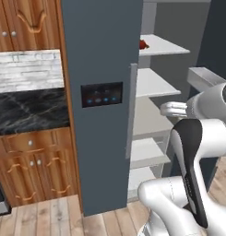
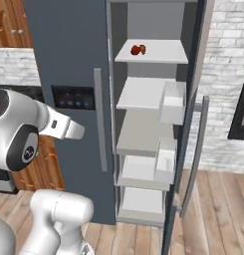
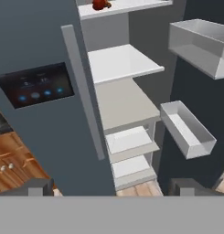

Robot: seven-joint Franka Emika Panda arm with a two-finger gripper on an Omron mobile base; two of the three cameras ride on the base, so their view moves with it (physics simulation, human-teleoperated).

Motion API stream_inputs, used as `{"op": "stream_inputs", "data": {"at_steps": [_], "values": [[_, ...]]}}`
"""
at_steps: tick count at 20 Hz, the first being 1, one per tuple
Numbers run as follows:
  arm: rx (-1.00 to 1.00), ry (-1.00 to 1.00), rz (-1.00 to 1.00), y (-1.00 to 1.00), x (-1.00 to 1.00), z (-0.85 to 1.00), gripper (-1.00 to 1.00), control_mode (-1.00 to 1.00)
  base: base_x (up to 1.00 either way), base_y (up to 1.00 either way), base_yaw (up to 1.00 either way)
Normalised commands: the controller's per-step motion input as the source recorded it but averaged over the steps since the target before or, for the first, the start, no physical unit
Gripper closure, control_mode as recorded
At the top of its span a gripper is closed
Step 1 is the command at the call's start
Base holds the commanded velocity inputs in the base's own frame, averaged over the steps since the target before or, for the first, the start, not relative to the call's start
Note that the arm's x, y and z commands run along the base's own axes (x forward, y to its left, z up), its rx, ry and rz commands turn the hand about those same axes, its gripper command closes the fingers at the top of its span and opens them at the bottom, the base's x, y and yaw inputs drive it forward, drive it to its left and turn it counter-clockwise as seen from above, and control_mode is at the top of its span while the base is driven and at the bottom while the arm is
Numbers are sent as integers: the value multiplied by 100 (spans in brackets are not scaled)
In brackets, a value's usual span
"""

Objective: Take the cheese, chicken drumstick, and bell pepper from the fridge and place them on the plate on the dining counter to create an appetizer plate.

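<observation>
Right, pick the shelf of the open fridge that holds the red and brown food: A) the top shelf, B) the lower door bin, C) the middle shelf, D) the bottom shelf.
A: the small red and brown items sit on the top shelf of the fridge, while the shelves below and the door bins look bare.

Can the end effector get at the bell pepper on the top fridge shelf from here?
Probably yes: the fridge door stands open and the bell pepper sits near the shelf's front edge, though high up.
</observation>
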Motion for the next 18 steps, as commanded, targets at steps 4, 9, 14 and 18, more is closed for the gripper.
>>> {"op": "stream_inputs", "data": {"at_steps": [4, 9, 14, 18], "values": [[0, 0, 0, 0, 0, 0, -100, 100, 56, 0, 12], [0, 0, 0, 0, 0, 0, -100, 100, 23, -20, 12], [0, 0, 0, 0, 0, 0, -100, 100, 0, -55, 15], [0, 0, 0, 0, 0, 0, -100, 100, 2, -32, 14]]}}
